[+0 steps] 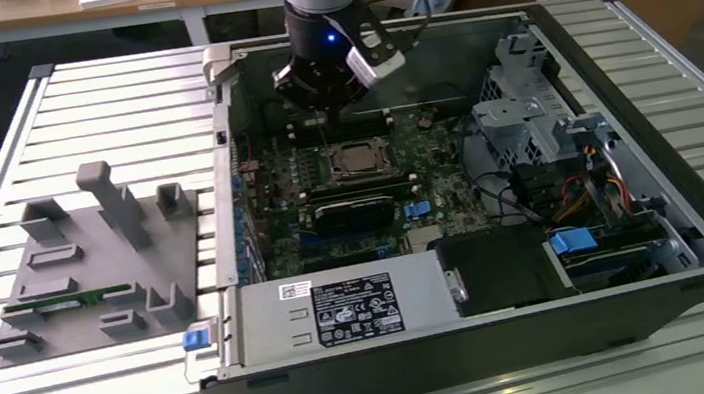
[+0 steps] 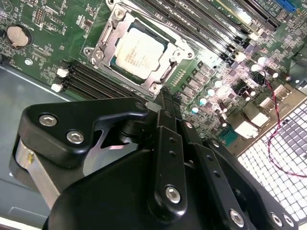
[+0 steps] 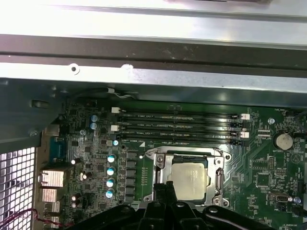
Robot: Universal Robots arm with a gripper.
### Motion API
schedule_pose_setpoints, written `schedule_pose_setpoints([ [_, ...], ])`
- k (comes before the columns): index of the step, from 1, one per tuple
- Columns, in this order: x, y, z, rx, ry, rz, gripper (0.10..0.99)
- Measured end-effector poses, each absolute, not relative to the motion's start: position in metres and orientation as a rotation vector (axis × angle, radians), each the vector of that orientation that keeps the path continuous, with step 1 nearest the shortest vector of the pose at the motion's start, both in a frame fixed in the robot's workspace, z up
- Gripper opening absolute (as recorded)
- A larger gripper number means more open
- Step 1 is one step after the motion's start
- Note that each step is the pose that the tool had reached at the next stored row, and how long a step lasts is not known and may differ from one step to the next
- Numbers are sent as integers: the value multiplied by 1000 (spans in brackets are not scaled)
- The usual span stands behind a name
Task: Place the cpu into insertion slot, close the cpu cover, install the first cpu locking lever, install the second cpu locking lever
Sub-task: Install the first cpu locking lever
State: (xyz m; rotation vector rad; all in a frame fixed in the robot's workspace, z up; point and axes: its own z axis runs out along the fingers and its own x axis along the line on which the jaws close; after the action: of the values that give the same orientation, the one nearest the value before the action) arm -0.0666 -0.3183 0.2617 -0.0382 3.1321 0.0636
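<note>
Cpu (image 2: 139, 51) seated flat in the insertion slot (image 2: 98, 52), dull metal top upward, near the middle of the green motherboard (image 1: 281, 248) inside the open computer case (image 1: 481, 368). Cpu cover (image 2: 109, 36) down over it, thin silvery frame lying along the chip's edges, metal top showing through the central window. Same arrangement in the first wrist view: cpu (image 3: 188, 177) ringed by the cover (image 3: 184, 154), with a row of long black memory slots (image 3: 177, 127) just beside the socket. Gripper (image 1: 321, 110) reaching down into the case from above, poised over the board on the far-wall side of the slot in the exterior view, with the cpu (image 1: 355, 160) just beyond its tip toward the camera. Black fingertips (image 2: 168, 108) pressed together, grasping nothing. Gripper (image 2: 165, 96) ending just beside one corner of the slot's metal rim in the second wrist view; contact with the rim impossible to judge. Gripper (image 3: 163, 188) likewise at the socket's edge in the first wrist view. Labelled power-supply box (image 1: 346, 314) at the case's near wall, well apart from the slot. Grey fixture (image 1: 92, 269) on the slatted table (image 1: 111, 96), toward the exterior view's left, outside the case.
</note>
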Motion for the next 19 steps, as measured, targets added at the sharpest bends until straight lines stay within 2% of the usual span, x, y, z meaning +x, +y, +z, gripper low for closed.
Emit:
schedule_pose_setpoints([
  [19,-92,-311,260,-38,3129,63,122],
])
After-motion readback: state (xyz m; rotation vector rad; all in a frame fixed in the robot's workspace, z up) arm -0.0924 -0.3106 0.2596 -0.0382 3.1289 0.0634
